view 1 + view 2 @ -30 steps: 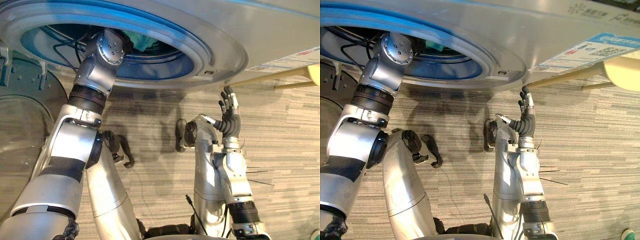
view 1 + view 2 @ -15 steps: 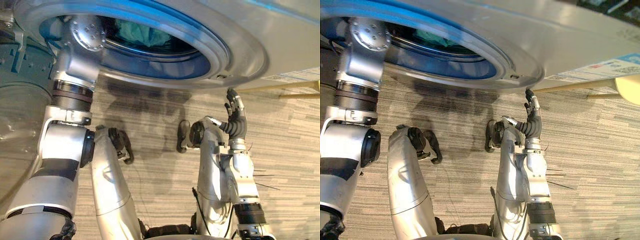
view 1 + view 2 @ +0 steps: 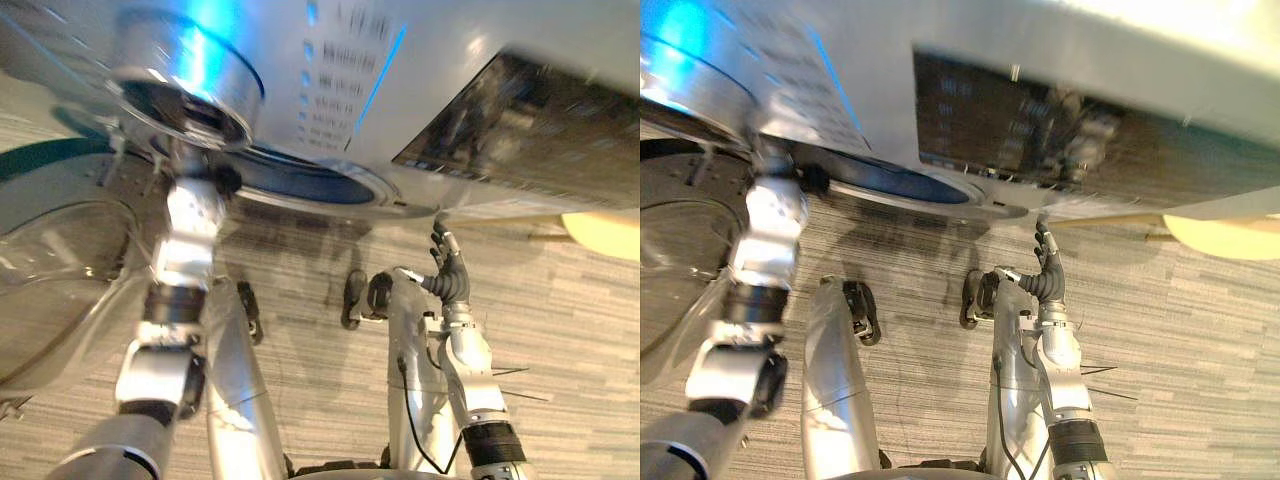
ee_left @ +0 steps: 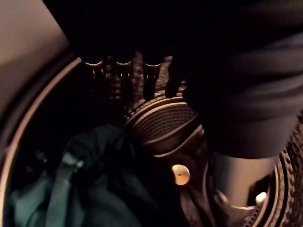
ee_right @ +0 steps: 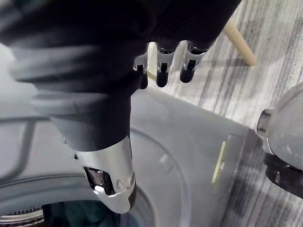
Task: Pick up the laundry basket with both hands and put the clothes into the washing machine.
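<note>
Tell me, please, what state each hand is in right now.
Left hand: open, empty, inside the washing machine above green clothes.
Right hand: open, empty, raised outside the machine's front.

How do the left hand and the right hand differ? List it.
The left hand is inside the drum, above the green clothes; the right hand is outside, raised by the washing machine's front. The left hand is in shadow, the right hand lit. Both are open and hold nothing.
</note>
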Robot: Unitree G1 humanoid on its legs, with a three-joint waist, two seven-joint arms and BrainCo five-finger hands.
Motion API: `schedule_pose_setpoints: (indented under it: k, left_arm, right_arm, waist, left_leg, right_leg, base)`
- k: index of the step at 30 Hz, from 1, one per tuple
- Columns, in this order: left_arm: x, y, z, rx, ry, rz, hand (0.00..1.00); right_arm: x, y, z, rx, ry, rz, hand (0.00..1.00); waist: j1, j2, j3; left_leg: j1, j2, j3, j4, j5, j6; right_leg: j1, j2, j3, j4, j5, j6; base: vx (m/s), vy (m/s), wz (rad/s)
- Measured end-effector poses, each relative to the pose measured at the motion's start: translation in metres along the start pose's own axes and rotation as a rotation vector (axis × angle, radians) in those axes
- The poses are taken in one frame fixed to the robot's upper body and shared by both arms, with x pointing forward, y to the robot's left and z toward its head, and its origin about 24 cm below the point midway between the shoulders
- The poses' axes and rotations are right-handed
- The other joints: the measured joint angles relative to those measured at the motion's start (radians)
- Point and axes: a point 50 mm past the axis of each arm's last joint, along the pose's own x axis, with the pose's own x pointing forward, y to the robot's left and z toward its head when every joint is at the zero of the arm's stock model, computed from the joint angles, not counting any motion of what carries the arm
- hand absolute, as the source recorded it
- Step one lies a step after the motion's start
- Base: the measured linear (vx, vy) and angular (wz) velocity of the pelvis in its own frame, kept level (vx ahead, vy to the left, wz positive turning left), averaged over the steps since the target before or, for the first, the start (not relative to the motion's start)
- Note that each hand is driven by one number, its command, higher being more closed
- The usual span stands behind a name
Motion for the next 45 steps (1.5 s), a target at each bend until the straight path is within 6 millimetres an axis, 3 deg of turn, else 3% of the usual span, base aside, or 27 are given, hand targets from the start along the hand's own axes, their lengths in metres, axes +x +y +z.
schedule_pose_setpoints:
  k: [1, 3, 4, 6, 12, 14, 16, 20, 25, 29, 31, 32, 33, 34, 35, 37, 38, 39, 40, 42, 43, 44, 45]
  left_arm:
    - [-0.012, -0.004, -0.012, -0.049, 0.055, -0.009, 0.0]
    - [-0.068, -0.015, -0.063, -0.177, 0.299, -0.049, 0.0]
    - [-0.082, -0.017, -0.073, -0.198, 0.357, -0.06, 0.0]
    - [-0.13, -0.014, -0.108, -0.216, 0.555, -0.082, 0.0]
    - [-0.227, -0.003, -0.162, -0.165, 0.955, -0.111, 0.0]
    - [-0.244, 0.003, -0.172, -0.14, 1.037, -0.114, 0.0]
    - [-0.262, 0.005, -0.179, -0.078, 1.114, -0.155, 0.0]
    - [-0.271, 0.013, -0.185, 0.005, 1.154, -0.209, 0.0]
    - [-0.261, 0.006, -0.185, 0.024, 1.125, -0.263, 0.0]
    - [-0.266, 0.006, -0.186, 0.045, 1.147, -0.291, 0.0]
    - [-0.263, 0.008, -0.187, 0.056, 1.14, -0.292, 0.0]
    - [-0.258, 0.01, -0.187, 0.063, 1.129, -0.288, 0.0]
    - [-0.255, 0.01, -0.187, 0.065, 1.122, -0.289, 0.0]
    - [-0.254, 0.013, -0.188, 0.074, 1.119, -0.287, 0.0]
    - [-0.253, 0.023, -0.189, 0.1, 1.121, -0.281, 0.0]
    - [-0.254, 0.028, -0.19, 0.117, 1.125, -0.28, 0.0]
    - [-0.256, 0.032, -0.19, 0.129, 1.13, -0.28, 0.0]
    - [-0.255, 0.032, -0.19, 0.141, 1.124, -0.288, 0.0]
    - [-0.253, 0.033, -0.19, 0.152, 1.122, -0.296, 0.0]
    - [-0.255, 0.032, -0.19, 0.149, 1.128, -0.298, 0.0]
    - [-0.253, 0.031, -0.19, 0.149, 1.122, -0.299, 0.0]
    - [-0.251, 0.03, -0.19, 0.148, 1.116, -0.299, 0.0]
    - [-0.246, 0.027, -0.19, 0.14, 1.104, -0.3, 0.0]
  right_arm:
    - [-0.003, -0.001, -0.004, -0.003, 0.02, -0.002, 0.0]
    - [-0.018, -0.011, -0.032, -0.016, 0.146, -0.035, 0.0]
    - [-0.022, -0.014, -0.039, -0.02, 0.184, -0.042, 0.0]
    - [-0.04, -0.019, -0.065, -0.031, 0.313, -0.061, 0.0]
    - [-0.09, -0.025, -0.116, -0.006, 0.591, -0.104, 0.0]
    - [-0.105, -0.029, -0.13, -0.002, 0.678, -0.122, 0.0]
    - [-0.128, -0.039, -0.149, -0.004, 0.809, -0.163, 0.0]
    - [-0.142, -0.047, -0.159, -0.009, 0.883, -0.188, 0.0]
    - [-0.136, -0.058, -0.158, -0.024, 0.882, -0.211, 0.0]
    - [-0.124, -0.057, -0.155, 0.013, 0.854, -0.231, 0.0]
    - [-0.115, -0.055, -0.153, 0.013, 0.836, -0.224, 0.0]
    - [-0.11, -0.054, -0.151, 0.017, 0.828, -0.222, 0.0]
    - [-0.101, -0.05, -0.149, 0.023, 0.81, -0.212, 0.0]
    - [-0.098, -0.048, -0.148, 0.025, 0.805, -0.205, 0.0]
    - [-0.097, -0.043, -0.148, 0.026, 0.806, -0.189, 0.0]
    - [-0.091, -0.042, -0.146, 0.022, 0.795, -0.181, 0.0]
    - [-0.083, -0.039, -0.143, 0.005, 0.775, -0.155, 0.0]
    - [-0.081, -0.039, -0.142, -0.008, 0.77, -0.143, 0.0]
    - [-0.082, -0.039, -0.143, -0.016, 0.774, -0.135, 0.0]
    - [-0.084, -0.039, -0.143, -0.028, 0.78, -0.127, 0.0]
    - [-0.089, -0.04, -0.146, -0.035, 0.797, -0.124, 0.0]
    - [-0.09, -0.04, -0.147, -0.037, 0.801, -0.123, 0.0]
    - [-0.09, -0.041, -0.147, -0.039, 0.805, -0.123, 0.0]
  waist:
    - [0.003, 0.0, -0.001]
    - [0.019, 0.001, -0.046]
    - [0.025, 0.001, -0.049]
    - [0.027, 0.005, -0.083]
    - [0.028, 0.042, -0.212]
    - [0.024, 0.053, -0.25]
    - [0.023, 0.086, -0.281]
    - [0.017, 0.098, -0.289]
    - [0.014, 0.1, -0.292]
    - [0.009, 0.095, -0.294]
    - [0.0, 0.085, -0.287]
    - [-0.011, 0.083, -0.279]
    - [-0.008, 0.103, -0.275]
    - [-0.006, 0.1, -0.274]
    - [-0.006, 0.072, -0.274]
    - [-0.004, 0.068, -0.267]
    - [-0.004, 0.073, -0.266]
    - [-0.014, 0.065, -0.266]
    - [-0.017, 0.057, -0.257]
    - [-0.035, 0.074, -0.252]
    - [-0.036, 0.076, -0.253]
    - [-0.036, 0.077, -0.253]
    - [-0.037, 0.084, -0.253]
  left_leg:
    - [0.035, -0.001, 0.005, -0.028, 0.005, 0.0]
    - [0.178, -0.001, 0.029, -0.147, 0.025, -0.005]
    - [0.229, -0.002, 0.038, -0.183, 0.032, -0.006]
    - [0.422, -0.006, 0.074, -0.339, 0.069, -0.005]
    - [0.776, -0.037, 0.183, -0.728, 0.195, 0.012]
    - [0.841, -0.056, 0.199, -0.843, 0.244, 0.014]
    - [0.946, -0.077, 0.223, -1.027, 0.327, 0.016]
    - [1.033, -0.083, 0.239, -1.107, 0.354, 0.014]
    - [1.052, -0.111, 0.213, -1.132, 0.364, 0.029]
    - [1.085, -0.142, 0.316, -1.167, 0.363, 0.031]
    - [1.075, -0.153, 0.379, -1.151, 0.337, 0.056]
    - [1.071, -0.142, 0.455, -1.144, 0.317, 0.065]
    - [1.079, -0.093, 0.564, -1.139, 0.315, 0.063]
    - [1.094, -0.076, 0.603, -1.132, 0.311, 0.057]
    - [1.128, -0.076, 0.693, -1.118, 0.294, 0.042]
    - [1.183, -0.062, 0.825, -1.111, 0.28, 0.035]
    - [1.21, -0.052, 0.893, -1.123, 0.275, 0.028]
    - [1.228, -0.06, 0.936, -1.116, 0.258, -0.002]
    - [1.265, -0.048, 1.017, -1.076, 0.219, -0.039]
    - [1.309, 0.001, 1.079, -0.989, 0.187, -0.048]
    - [1.291, 0.074, 1.009, -0.818, 0.188, -0.01]
    - [1.269, 0.106, 0.962, -0.735, 0.198, 0.029]
    - [1.196, 0.162, 0.833, -0.551, 0.212, 0.078]
  right_leg:
    - [0.035, 0.0, -0.003, -0.024, 0.001, 0.0]
    - [0.172, 0.008, -0.013, -0.132, 0.011, 0.008]
    - [0.22, 0.012, -0.013, -0.166, 0.018, 0.012]
    - [0.402, 0.014, -0.03, -0.311, 0.054, 0.021]
    - [0.718, 0.03, -0.029, -0.672, 0.173, 0.055]
    - [0.772, 0.032, -0.032, -0.771, 0.211, 0.064]
    - [0.865, 0.049, -0.032, -0.939, 0.289, 0.07]
    - [0.953, 0.074, -0.012, -1.054, 0.347, 0.074]
    - [0.983, 0.089, 0.052, -1.168, 0.427, 0.088]
    - [0.943, 0.1, 0.237, -1.272, 0.539, 0.105]
    - [0.886, 0.108, 0.308, -1.295, 0.579, 0.111]
    - [0.86, 0.091, 0.207, -1.31, 0.535, 0.059]
    - [0.834, 0.07, -0.047, -1.276, 0.473, -0.036]
    - [0.818, 0.056, -0.143, -1.228, 0.464, -0.05]
    - [0.815, 0.02, -0.343, -1.134, 0.409, -0.111]
    - [0.832, -0.018, -0.539, -1.098, 0.371, -0.173]
    - [0.827, -0.041, -0.634, -1.052, 0.337, -0.169]
    - [0.815, -0.06, -0.663, -1.01, 0.33, -0.129]
    - [0.792, -0.046, -0.609, -0.971, 0.365, -0.083]
    - [0.791, 0.006, -0.552, -0.958, 0.363, -0.079]
    - [0.793, 0.046, -0.497, -0.964, 0.364, -0.08]
    - [0.794, 0.065, -0.476, -0.969, 0.363, -0.08]
    - [0.797, 0.104, -0.429, -0.986, 0.362, -0.082]
  base:
    - [0.11, -0.042, 0.12]
    - [0.19, -0.062, 0.07]
    - [0.23, -0.049, 0.05]
    - [0.2, -0.005, 0.02]
    - [0.16, 0.067, -0.08]
    - [0.13, 0.048, 0.02]
    - [0.17, 0.07, -0.06]
    - [0.1, 0.053, -0.18]
    - [-0.01, 0.06, -0.31]
    - [-0.08, 0.078, -1.32]
    - [-0.15, 0.019, -1.69]
    - [-0.21, 0.02, -1.98]
    - [-0.17, 0.022, -2.1]
    - [-0.06, -0.016, -2.49]
    - [0.03, -0.052, -2.17]
    - [0.04, -0.111, -2.6]
    - [0.06, -0.15, -2.48]
    - [0.09, -0.212, -2.82]
    - [0.1, -0.186, -2.18]
    - [0.19, -0.164, -1.81]
    - [0.26, -0.13, -1.49]
    - [0.3, -0.148, -1.68]
    - [0.18, -0.089, -1.26]
